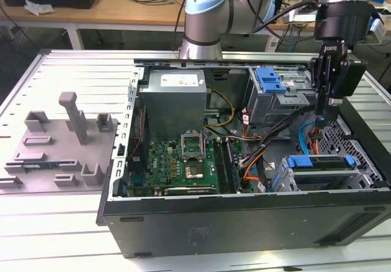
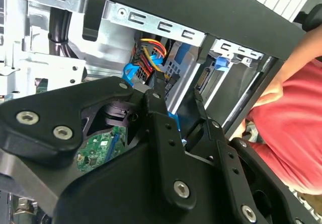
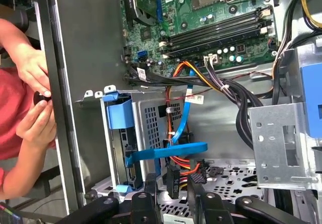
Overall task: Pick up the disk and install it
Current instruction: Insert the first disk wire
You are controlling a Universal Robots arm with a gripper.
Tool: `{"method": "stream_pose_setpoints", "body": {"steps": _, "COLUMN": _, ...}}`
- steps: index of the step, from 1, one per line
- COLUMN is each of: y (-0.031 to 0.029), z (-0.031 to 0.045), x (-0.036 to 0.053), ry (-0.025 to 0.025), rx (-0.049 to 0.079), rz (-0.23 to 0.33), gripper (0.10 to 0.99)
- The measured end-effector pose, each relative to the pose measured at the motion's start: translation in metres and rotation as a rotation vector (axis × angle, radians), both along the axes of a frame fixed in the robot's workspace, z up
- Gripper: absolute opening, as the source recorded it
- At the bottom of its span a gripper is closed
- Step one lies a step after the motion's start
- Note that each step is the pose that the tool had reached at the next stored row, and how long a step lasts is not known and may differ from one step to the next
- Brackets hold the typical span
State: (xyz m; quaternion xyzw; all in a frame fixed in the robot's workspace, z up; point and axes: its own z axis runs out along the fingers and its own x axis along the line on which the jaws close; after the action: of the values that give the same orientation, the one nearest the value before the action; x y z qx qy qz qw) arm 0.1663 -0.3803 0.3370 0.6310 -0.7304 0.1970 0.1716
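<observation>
Gripper (image 1: 321, 114) hung with a cable plug in its fingers over the open case (image 1: 244, 223), near the disk (image 1: 321, 165) sitting in its bay.

- The arm (image 1: 211, 24) was bent at a blue-capped joint (image 1: 206, 3), with the wrist (image 1: 345, 12) held at a tilt.
- The gripper (image 1: 321, 112) was pointed down at a slant, its fingers (image 2: 157, 103) set slightly apart, a cable plug gripped.

Setting: robotics lab or test workshop | Evidence: slatted aluminium bench (image 1: 67, 70) carrying an open desktop computer case (image 1: 244, 223) and a grey fixture (image 1: 61, 143) with upright posts | robot arm (image 1: 204, 15) standing behind the case | Background: wooden desks (image 1: 122, 6) strewn with cables
</observation>
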Motion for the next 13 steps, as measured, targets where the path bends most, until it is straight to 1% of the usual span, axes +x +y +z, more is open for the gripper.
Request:
{"method": "stream_pose_setpoints", "body": {"steps": 3, "y": 0.0003, "z": -0.0016, "x": 0.0001, "ry": 0.0000, "rx": -0.002, "rz": 0.000, "gripper": 0.380}}
{"method": "stream_pose_setpoints", "body": {"steps": 10, "y": 0.0020, "z": -0.0026, "x": 0.0001, "ry": 0.0000, "rx": -0.006, "rz": -0.003, "gripper": 0.369}}
{"method": "stream_pose_setpoints", "body": {"steps": 11, "y": 0.0021, "z": -0.0028, "x": 0.0001, "ry": 0.0000, "rx": -0.006, "rz": -0.003, "gripper": 0.290}}
{"method": "stream_pose_setpoints", "body": {"steps": 13, "y": 0.0023, "z": -0.0035, "x": 0.0001, "ry": 0.0001, "rx": -0.007, "rz": -0.004, "gripper": 0.290}}
